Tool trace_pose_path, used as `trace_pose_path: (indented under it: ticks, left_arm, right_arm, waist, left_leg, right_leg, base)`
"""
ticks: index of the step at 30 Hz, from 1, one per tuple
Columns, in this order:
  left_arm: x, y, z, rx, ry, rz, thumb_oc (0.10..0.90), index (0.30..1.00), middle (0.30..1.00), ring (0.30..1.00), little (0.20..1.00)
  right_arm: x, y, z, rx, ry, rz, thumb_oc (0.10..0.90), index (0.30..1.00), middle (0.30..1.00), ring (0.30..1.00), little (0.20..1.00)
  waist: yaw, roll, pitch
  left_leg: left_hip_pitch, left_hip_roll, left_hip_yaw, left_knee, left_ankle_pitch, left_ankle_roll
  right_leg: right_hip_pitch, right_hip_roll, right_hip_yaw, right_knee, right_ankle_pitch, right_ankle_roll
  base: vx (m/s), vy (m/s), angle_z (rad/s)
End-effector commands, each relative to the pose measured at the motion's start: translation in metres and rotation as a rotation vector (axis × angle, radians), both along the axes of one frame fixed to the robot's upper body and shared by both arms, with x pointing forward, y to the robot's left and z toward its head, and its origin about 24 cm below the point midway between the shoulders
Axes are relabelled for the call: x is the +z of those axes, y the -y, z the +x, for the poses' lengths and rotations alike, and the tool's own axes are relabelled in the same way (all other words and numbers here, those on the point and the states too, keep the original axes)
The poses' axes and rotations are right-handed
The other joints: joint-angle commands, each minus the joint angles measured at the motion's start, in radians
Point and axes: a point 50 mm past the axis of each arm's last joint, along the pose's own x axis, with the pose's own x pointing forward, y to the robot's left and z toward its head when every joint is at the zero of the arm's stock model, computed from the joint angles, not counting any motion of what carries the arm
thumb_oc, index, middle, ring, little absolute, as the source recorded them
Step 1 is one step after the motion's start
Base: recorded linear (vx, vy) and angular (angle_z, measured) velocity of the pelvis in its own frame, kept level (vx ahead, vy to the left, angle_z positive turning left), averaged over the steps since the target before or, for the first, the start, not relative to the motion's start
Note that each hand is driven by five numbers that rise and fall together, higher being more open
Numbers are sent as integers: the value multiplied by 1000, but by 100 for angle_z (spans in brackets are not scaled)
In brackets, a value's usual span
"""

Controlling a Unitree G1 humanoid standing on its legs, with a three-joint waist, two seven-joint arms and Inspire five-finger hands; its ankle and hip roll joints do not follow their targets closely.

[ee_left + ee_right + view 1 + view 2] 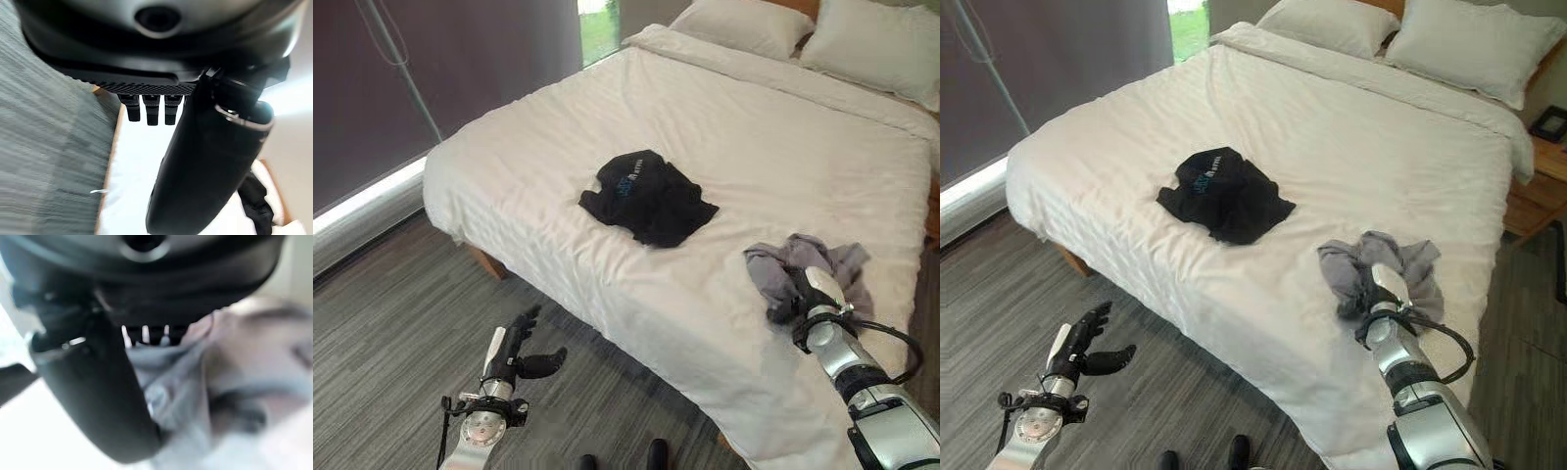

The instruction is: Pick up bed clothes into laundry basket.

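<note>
A crumpled grey garment (837, 262) lies near the bed's right front corner. My right hand (795, 300) rests against its near side. In the right wrist view the thumb (98, 396) lies along the grey cloth (244, 362) and the fingers (146, 333) stand straight just over it, with cloth in the gap. A black garment (648, 196) lies spread in the middle of the white duvet (754, 127). My left hand (514, 348) hangs open above the floor, left of the bed's front edge and holding nothing.
Two pillows (744, 24) lie at the head of the bed. A wooden nightstand (1540, 186) stands at the bed's right side. Grey striped carpet (391, 333) stretches to the left, bounded by a dark curtain (460, 59) and a window sill.
</note>
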Motion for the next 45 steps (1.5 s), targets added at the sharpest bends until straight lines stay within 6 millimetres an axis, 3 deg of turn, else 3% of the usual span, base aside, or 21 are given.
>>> trace_pose_path:
  ticks: [1, 4, 7, 8, 10, 11, 14, 18, 22, 27, 30, 35, 37, 38, 39, 40, 41, 42, 43, 44, 45]
  left_arm:
    - [42, -28, 43, 31, 188, 142, 800, 900, 900, 900, 900]
    - [71, -61, 54, 119, 257, 295, 800, 900, 900, 900, 900]
    - [152, -103, 75, 215, 473, 534, 800, 900, 900, 900, 900]
    - [153, -102, 75, 212, 475, 535, 800, 900, 900, 900, 900]
    - [208, -121, 85, 328, 635, 597, 800, 900, 900, 900, 900]
    - [256, -126, 87, 407, 813, 607, 800, 900, 900, 900, 900]
    - [280, -127, 90, 453, 885, 634, 800, 900, 900, 900, 900]
    - [319, -135, 88, 514, 952, 727, 800, 900, 900, 900, 900]
    - [329, -139, 99, 514, 898, 759, 800, 900, 900, 900, 900]
    - [324, -153, 108, 540, 719, 853, 800, 900, 900, 900, 900]
    - [296, -178, 112, 580, 392, 952, 800, 900, 900, 900, 900]
    - [275, -182, 116, 565, 222, 934, 800, 900, 900, 900, 900]
    - [253, -183, 116, 501, 94, 980, 800, 900, 900, 900, 900]
    - [209, -192, 100, 447, -143, 998, 800, 900, 900, 900, 900]
    - [165, -195, 80, 411, -328, 944, 729, 794, 794, 794, 794]
    - [136, -196, 64, 390, -438, 881, 591, 587, 587, 587, 587]
    - [135, -196, 63, 390, -441, 879, 560, 540, 540, 540, 540]
    - [80, -186, 34, 346, -604, 736, 400, 300, 300, 300, 300]
    - [79, -186, 33, 346, -606, 734, 400, 300, 300, 300, 300]
    - [40, -167, 17, 271, -700, 683, 400, 300, 300, 300, 300]
    - [37, -163, 19, 249, -696, 689, 400, 300, 300, 300, 300]
  right_arm:
    - [52, -10, 32, 110, 150, -7, 400, 300, 300, 300, 300]
    - [74, -20, 21, 272, 256, -38, 400, 300, 300, 300, 300]
    - [89, 22, -37, 241, 360, -27, 400, 300, 300, 300, 300]
    - [89, 22, -38, 238, 360, -26, 400, 300, 300, 300, 300]
    - [92, 40, -62, 203, 339, -67, 400, 300, 300, 300, 300]
    - [94, 54, -84, 195, 289, -132, 400, 300, 300, 300, 300]
    - [96, 63, -91, 166, 282, -165, 400, 300, 300, 300, 300]
    - [87, 78, -104, 125, 192, -240, 400, 300, 300, 300, 300]
    - [71, 88, -134, 73, 106, -241, 400, 300, 300, 300, 300]
    - [32, 101, -173, -43, -46, -167, 400, 300, 300, 300, 300]
    - [-15, 102, -197, -163, -171, -41, 400, 300, 300, 300, 300]
    - [-53, 88, -211, -212, -283, 57, 400, 300, 300, 300, 300]
    - [-61, 80, -206, -190, -305, 73, 400, 300, 300, 300, 300]
    - [-60, 73, -195, -141, -299, 75, 400, 300, 300, 300, 300]
    - [-56, 70, -185, -110, -278, 74, 400, 300, 300, 300, 300]
    - [-51, 68, -180, -86, -268, 67, 400, 300, 300, 300, 300]
    - [-51, 68, -179, -85, -269, 65, 400, 300, 300, 300, 300]
    - [-47, 64, -174, -66, -252, 59, 400, 300, 300, 300, 300]
    - [-47, 64, -174, -65, -253, 57, 400, 300, 300, 300, 300]
    - [-41, 64, -170, -76, -211, 58, 400, 300, 300, 300, 300]
    - [-39, 65, -171, -76, -205, 54, 400, 300, 300, 300, 300]
  waist:
    - [-32, -43, -35]
    - [-76, -33, -34]
    - [-146, -45, -13]
    - [-144, -46, -14]
    - [-178, -68, -8]
    - [-223, -73, -13]
    - [-226, -64, -25]
    - [-244, -22, -41]
    - [-295, 2, -54]
    - [-348, 11, -59]
    - [-381, -8, -45]
    - [-391, -32, -35]
    - [-392, -40, -26]
    - [-404, -51, -13]
    - [-414, -60, -1]
    - [-422, -63, 4]
    - [-422, -60, 1]
    - [-428, -65, 13]
    - [-428, -63, 10]
    - [-428, -63, 18]
    - [-429, -61, 20]
  left_leg:
    - [7, -13, 68, 0, -41, -34]
    - [40, 3, 104, 0, -40, -44]
    - [-18, 7, 147, 241, 10, -71]
    - [-23, 6, 146, 242, 14, -71]
    - [-91, 4, 177, 391, 53, -72]
    - [-90, 41, 261, 379, 22, -56]
    - [-63, 39, 254, 274, -18, -42]
    - [-69, 31, 37, 73, 16, -43]
    - [-29, 61, 133, 6, 41, -47]
    - [-3, 43, 223, 0, 10, -35]
    - [-7, 29, 284, 0, -14, -16]
    - [-47, 24, 319, 0, -23, -7]
    - [-65, 21, 335, 0, -26, 1]
    - [-66, 15, 354, 0, -39, 9]
    - [-71, 12, 373, 0, -42, 13]
    - [-77, 9, 393, 0, -46, 15]
    - [-78, 9, 394, 0, -47, 15]
    - [-87, 4, 418, 0, -53, 21]
    - [-89, 5, 420, 0, -54, 21]
    - [-89, -4, 431, 0, -61, 29]
    - [-84, -7, 433, 0, -64, 31]
  right_leg:
    - [88, -100, 58, 5, -172, 115]
    - [107, -89, 94, 5, -182, 108]
    - [136, -90, 133, 5, -182, 92]
    - [132, -91, 132, 5, -178, 92]
    - [138, -99, 154, 9, -169, 82]
    - [147, -102, 179, 15, -172, 92]
    - [140, -109, 218, 27, -170, 109]
    - [140, -80, 335, 31, -187, 128]
    - [140, -84, 358, 38, -200, 139]
    - [114, -109, 417, 36, -177, 170]
    - [63, -123, 466, 37, -150, 199]
    - [-7, -127, 489, 35, -118, 218]
    - [-35, -130, 499, 30, -108, 225]
    - [-55, -130, 515, 28, -102, 232]
    - [-76, -127, 530, 30, -92, 236]
    - [-94, -124, 543, 30, -82, 241]
    - [-96, -124, 545, 31, -81, 242]
    - [-123, -119, 558, 30, -69, 249]
    - [-125, -119, 559, 30, -69, 249]
    - [-131, -122, 561, 25, -63, 252]
    - [-129, -125, 559, 24, -65, 253]
  base:
    - [65, -138, 0]
    - [47, -101, -8]
    - [21, -99, -8]
    - [-42, -59, -41]
    - [-23, -62, -51]
    - [6, -24, -24]
    - [118, 110, -51]
    - [162, 107, -111]
    - [186, 192, -85]
    - [133, 196, -77]
    - [65, 191, -64]
    - [-21, 109, -45]
    - [-33, 111, -22]
    - [-29, 142, -29]
    - [-59, 192, -40]
    - [-63, 113, -73]
    - [-74, 144, -87]
    - [-42, 96, -93]
    - [-59, 185, -52]
    - [-11, 123, -37]
    - [-9, 158, -17]
